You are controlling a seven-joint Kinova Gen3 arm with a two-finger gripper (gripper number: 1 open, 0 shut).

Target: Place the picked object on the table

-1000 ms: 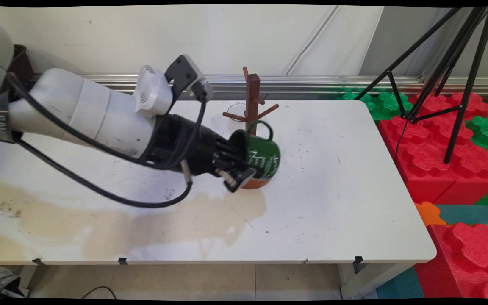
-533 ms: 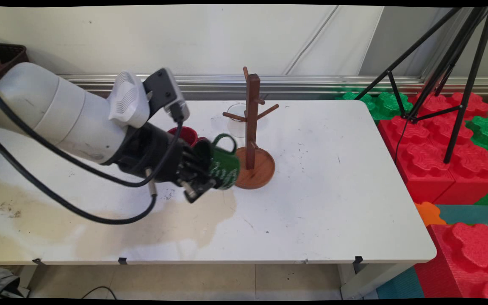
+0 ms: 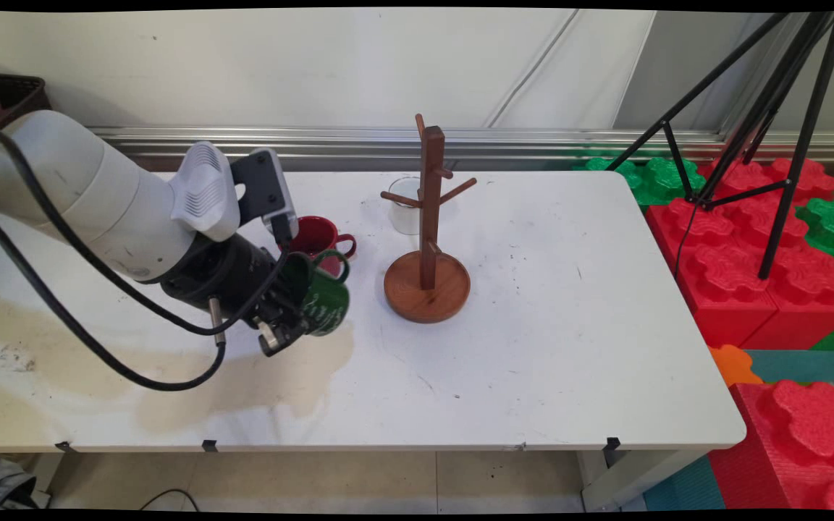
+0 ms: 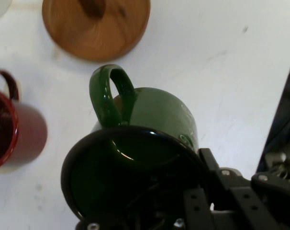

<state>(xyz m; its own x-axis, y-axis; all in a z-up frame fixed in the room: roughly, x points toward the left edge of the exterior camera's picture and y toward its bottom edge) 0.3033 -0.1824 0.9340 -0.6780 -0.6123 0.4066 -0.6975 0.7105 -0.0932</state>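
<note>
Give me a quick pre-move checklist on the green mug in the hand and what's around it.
1. Hand shut on the green mug at its rim: ok.
2. Mug lifted off the white table: ok.
3. Mug apart from the red mug: ok in the hand view, but close.
4. Mug apart from the wooden mug tree: ok.
5. White cup behind the tree, out of the way: ok.
6. Mug's handle free, nothing through it: ok.

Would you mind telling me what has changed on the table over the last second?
The gripper, still shut on the green mug, carried it leftward from the wooden mug tree toward the table's left half. It now hangs next to the red mug, which the arm had hidden. The mug tree and the white cup behind it kept their places.
</note>
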